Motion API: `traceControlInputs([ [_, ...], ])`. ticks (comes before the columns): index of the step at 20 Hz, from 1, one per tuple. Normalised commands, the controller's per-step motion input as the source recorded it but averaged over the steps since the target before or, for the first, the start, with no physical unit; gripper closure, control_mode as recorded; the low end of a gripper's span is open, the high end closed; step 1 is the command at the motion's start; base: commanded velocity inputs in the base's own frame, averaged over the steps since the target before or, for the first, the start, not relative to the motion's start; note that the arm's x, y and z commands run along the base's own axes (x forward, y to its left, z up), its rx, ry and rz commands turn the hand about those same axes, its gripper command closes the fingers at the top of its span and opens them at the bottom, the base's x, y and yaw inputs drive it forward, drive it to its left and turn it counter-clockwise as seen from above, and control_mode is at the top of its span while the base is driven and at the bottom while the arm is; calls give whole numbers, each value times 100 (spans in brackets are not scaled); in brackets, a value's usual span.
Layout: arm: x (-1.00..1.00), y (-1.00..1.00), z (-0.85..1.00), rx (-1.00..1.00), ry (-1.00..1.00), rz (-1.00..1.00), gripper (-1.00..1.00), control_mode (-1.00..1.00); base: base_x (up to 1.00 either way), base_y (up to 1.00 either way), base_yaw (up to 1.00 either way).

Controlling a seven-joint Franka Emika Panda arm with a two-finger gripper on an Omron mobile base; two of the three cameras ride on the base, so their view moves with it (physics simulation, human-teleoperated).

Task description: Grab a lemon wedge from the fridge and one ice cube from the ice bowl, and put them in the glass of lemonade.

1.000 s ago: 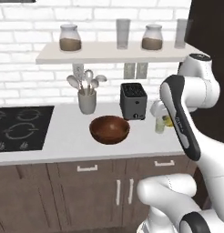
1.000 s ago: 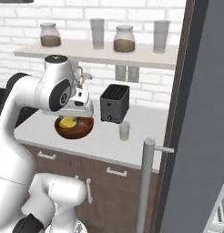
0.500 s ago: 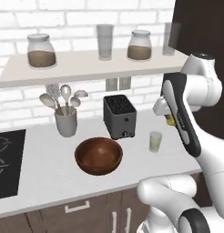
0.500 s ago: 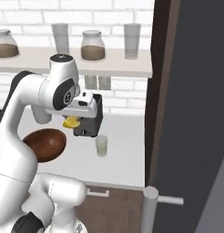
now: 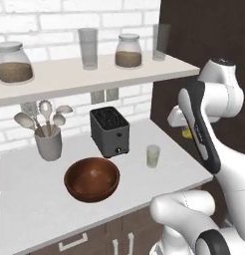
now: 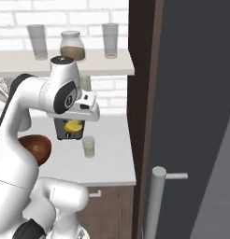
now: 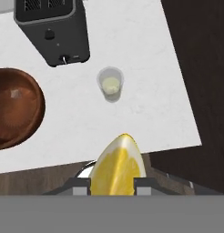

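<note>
The gripper (image 7: pixel 116 187) is closed on the lemon wedge (image 7: pixel 118 166), held above the counter's (image 7: pixel 145 86) front edge, short of the glass (image 7: pixel 110 83). Dropping it in remains, then the ice from the bowl (image 5: pixel 91 179). A toaster (image 5: pixel 110 131) stands behind, under a white brick wall (image 5: pixel 55 11) and jar shelf (image 5: pixel 79 77).

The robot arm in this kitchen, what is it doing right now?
The gripper is shut on a lemon wedge and holds it in the air above the counter's front edge. The glass of lemonade stands on the white counter to the right of the toaster and the wooden ice bowl. The wedge is not yet in the glass.
</note>
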Motion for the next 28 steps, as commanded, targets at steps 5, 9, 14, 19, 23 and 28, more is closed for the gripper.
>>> traceControlInputs([
  [5,0,0,0,0,0,0,100,100,0,2,-2],
  [9,0,0,0,0,0,0,100,100,0,0,0],
  [14,0,0,0,0,0,0,100,100,0,0,0],
  [19,8,5,-47,0,7,0,100,-100,0,0,0],
  [23,56,47,-55,0,6,-2,100,-100,0,0,0],
  [28,67,34,-45,3,1,-1,100,-100,0,0,0],
])
